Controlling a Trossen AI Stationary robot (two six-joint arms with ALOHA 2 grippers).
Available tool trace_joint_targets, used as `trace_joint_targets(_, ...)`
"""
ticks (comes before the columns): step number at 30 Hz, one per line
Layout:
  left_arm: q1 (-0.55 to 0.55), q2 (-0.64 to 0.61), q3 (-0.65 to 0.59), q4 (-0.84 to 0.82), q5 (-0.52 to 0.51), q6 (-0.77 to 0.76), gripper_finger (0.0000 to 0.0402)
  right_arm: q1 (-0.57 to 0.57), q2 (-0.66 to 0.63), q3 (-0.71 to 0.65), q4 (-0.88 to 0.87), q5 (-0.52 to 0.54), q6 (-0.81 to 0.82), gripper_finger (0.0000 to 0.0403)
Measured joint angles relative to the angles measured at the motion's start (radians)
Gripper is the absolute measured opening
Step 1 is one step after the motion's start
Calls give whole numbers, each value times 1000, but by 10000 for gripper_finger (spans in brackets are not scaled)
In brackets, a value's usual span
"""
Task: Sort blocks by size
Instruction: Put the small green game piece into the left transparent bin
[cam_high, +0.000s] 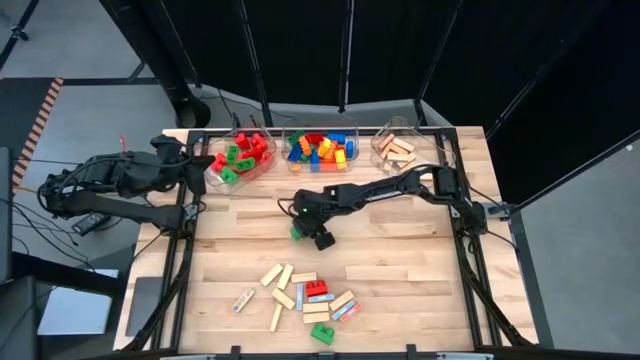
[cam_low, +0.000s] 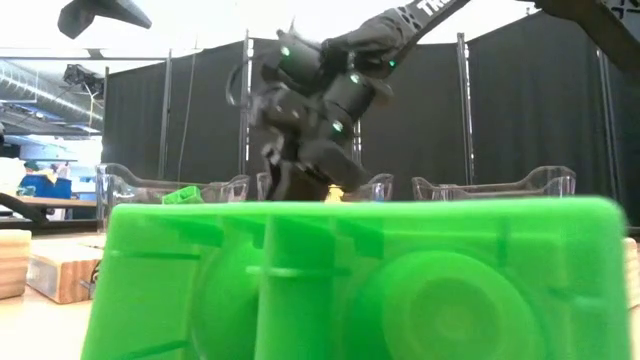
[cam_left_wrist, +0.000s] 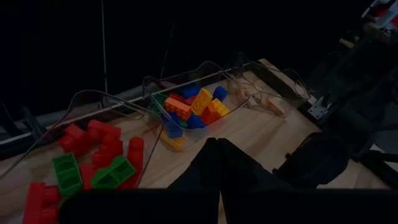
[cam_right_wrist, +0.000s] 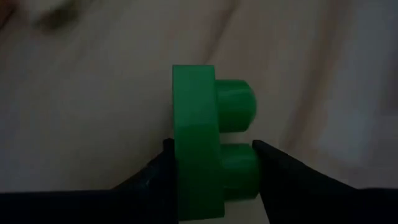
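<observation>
My right gripper (cam_right_wrist: 214, 163) reaches to the middle of the light wooden table (cam_high: 400, 270), its two dark fingers (cam_right_wrist: 283, 171) closed against both sides of a small green studded plastic brick (cam_right_wrist: 208, 155), which sits gripped between them with its studs pointing sideways. Along the table's far edge stand three clear plastic bins (cam_high: 321, 150): one with red and green bricks (cam_high: 243, 153), one with mixed blue, yellow, orange and red bricks (cam_high: 320, 148), one with tan wooden bars (cam_high: 400, 150). A loose cluster of unsorted blocks (cam_high: 300, 292) lies near the front edge, well apart from the bins. My left gripper (cam_high: 196, 160) waits shut beside the first bin, holding nothing.
</observation>
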Motion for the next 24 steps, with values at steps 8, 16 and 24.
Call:
trace_joint_targets(8,0,0,0,0,-2,1,2,-86,0,264,50,125,57,173)
trace_joint_targets(16,0,0,0,-1,-21,24,2,-232,-1,351,304,187,211,173)
trace_joint_targets(24,0,0,0,0,-39,23,2,-286,155,523,271,201,297,173)
